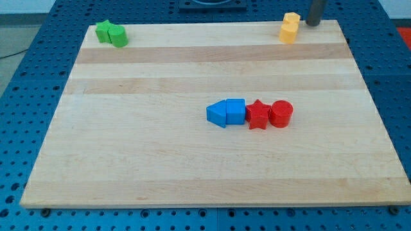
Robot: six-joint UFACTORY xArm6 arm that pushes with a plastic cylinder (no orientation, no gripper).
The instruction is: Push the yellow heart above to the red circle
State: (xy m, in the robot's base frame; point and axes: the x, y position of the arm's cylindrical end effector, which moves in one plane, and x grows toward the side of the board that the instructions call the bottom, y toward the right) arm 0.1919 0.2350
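Note:
The yellow heart [289, 32] lies near the board's top right corner, touching a second yellow block [292, 19] just above it. The red circle [280, 113] sits right of the board's middle, at the right end of a row with a red star [258, 114] and two blue blocks [226, 112]. My tip [313, 23] stands at the view's top edge, just right of the two yellow blocks, close to the upper one; I cannot tell whether it touches it.
Two green blocks [111, 33] sit together at the board's top left corner. The wooden board [128, 147] rests on a blue perforated table [19, 96]. The board's top and right edges are close to my tip.

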